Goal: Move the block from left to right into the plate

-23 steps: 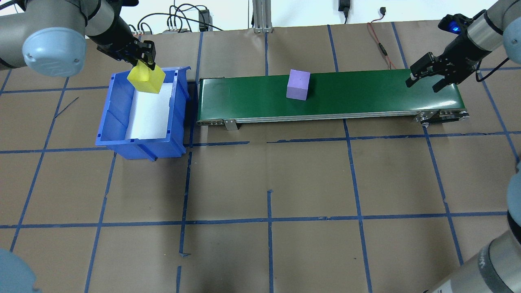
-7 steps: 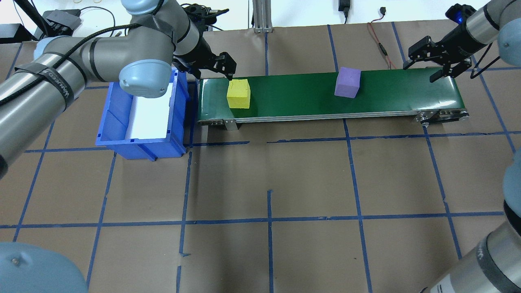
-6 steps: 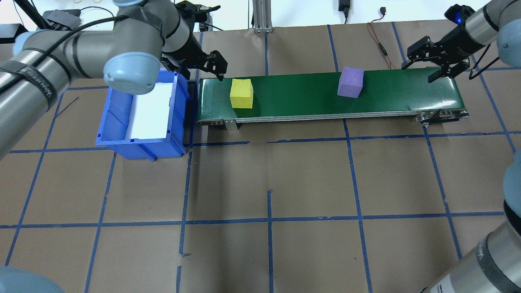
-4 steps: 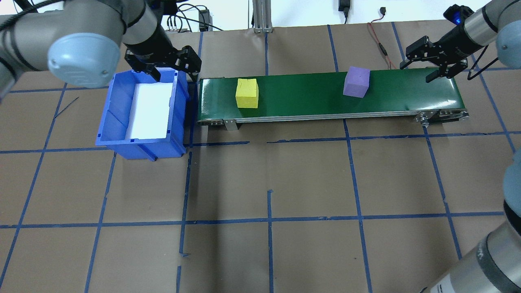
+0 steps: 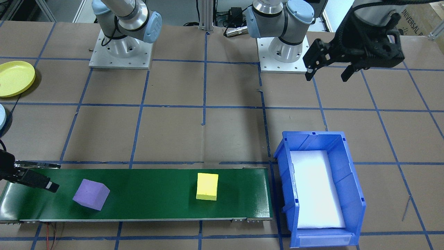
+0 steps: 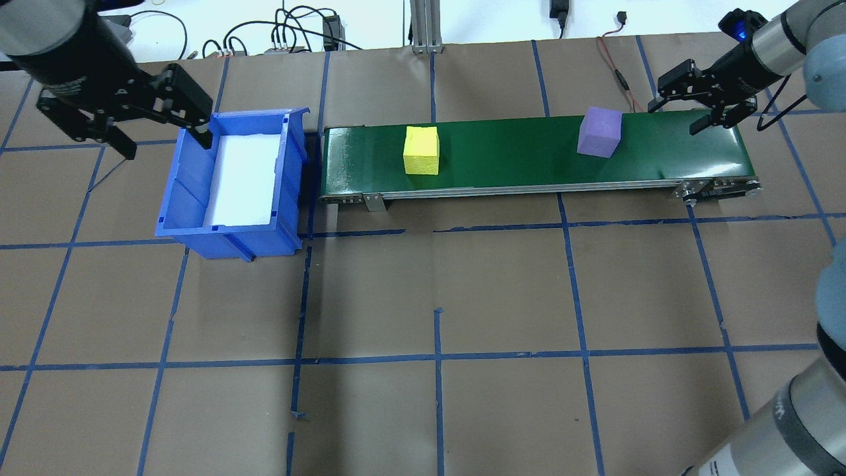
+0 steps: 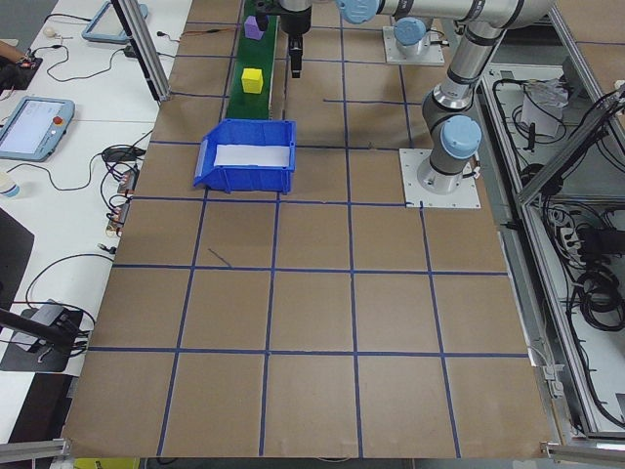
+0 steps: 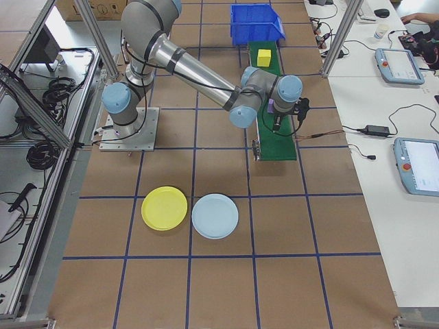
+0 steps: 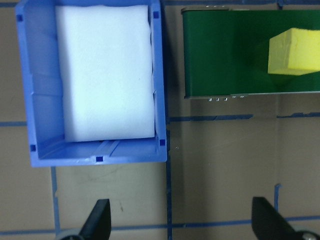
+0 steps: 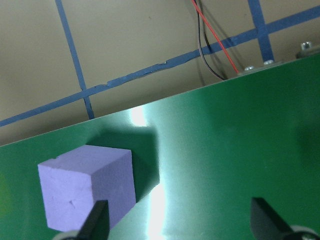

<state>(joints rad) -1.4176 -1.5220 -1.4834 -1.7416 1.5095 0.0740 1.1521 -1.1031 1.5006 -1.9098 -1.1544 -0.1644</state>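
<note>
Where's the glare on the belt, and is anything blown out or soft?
Right wrist view: bright vertical glare streak on the green belt beside the purple block. Left wrist view: white foam liner in the blue bin overexposed, no texture. Overhead view: left claw slightly soft; the belt mostly glare-free.

"UNIVERSAL" printed on a cardboard box at the front-facing view's top right, letters partly cut off

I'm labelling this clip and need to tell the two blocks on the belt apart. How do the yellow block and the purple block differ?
The yellow block is yellow; the purple block is purple. The yellow block sits nearer the blue bin, while the purple block is near the far end, close to the open right gripper. The yellow block lies square to the green belt; the purple one is turned slightly. Both are foam cubes of similar size, resting ungripped on the belt.
</note>
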